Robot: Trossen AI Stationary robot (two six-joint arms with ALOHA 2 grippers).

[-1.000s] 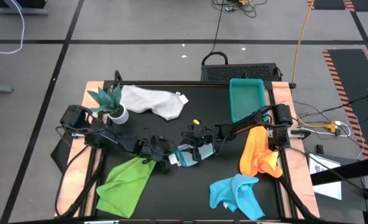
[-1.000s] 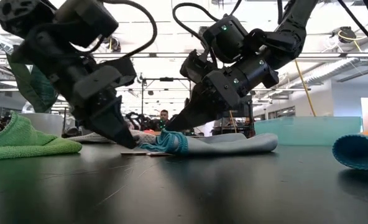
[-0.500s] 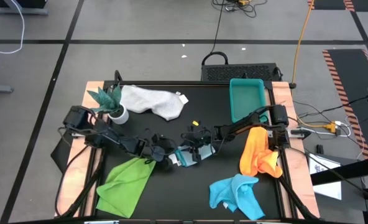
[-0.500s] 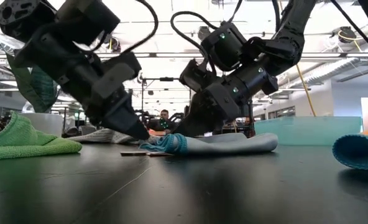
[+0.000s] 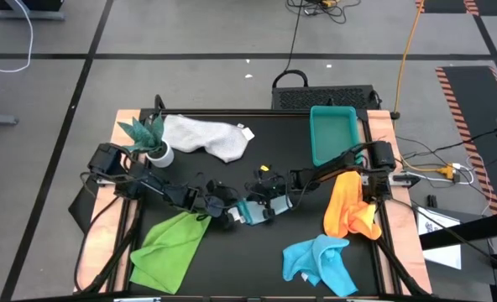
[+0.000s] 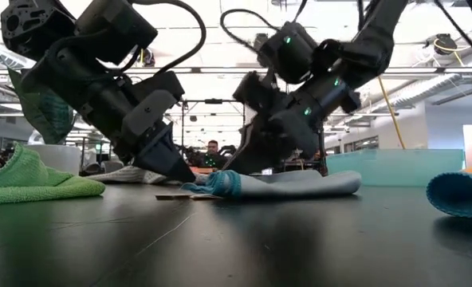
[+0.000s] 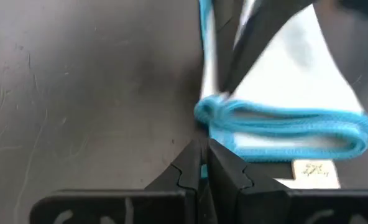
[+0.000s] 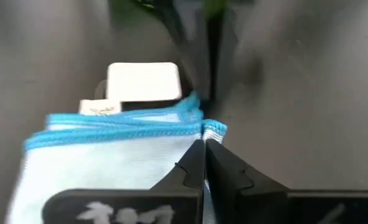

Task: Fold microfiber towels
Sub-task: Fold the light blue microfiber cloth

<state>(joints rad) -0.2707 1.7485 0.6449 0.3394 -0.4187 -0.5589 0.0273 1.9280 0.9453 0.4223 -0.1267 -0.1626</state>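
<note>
High view: near edge first, lime green towel [image 5: 171, 243] lower left, crumpled turquoise towel [image 5: 320, 261] lower right, orange towel [image 5: 350, 205] right of centre, all unfolded. At frame centre the pale blue towel [image 5: 251, 210] lies as a small folded bundle with both grippers on it.

Left gripper [image 7: 202, 169], coming in from the picture's left, is pinched shut on a bit of blue hem at the bundle's corner. Right gripper [image 8: 204, 149] is closed too, tips clamped on the blue-stitched edge at the same corner. In the low view the bundle [image 6: 284, 183] rests flat on the black table [image 6: 236, 247], both arms angled down onto it.

Step in hand looks like a further fold of the pale blue towel, both grippers at one corner. How many layers each pinch holds is hard to tell.

Next move probably calls for lifting that corner with both grippers together, level, and carrying it across the cloth without dragging the bundle.

Farther back: teal tray [image 5: 332, 132] upper right, white-grey towel [image 5: 205, 137] and plant [image 5: 149, 137] upper left, untouched.
</note>
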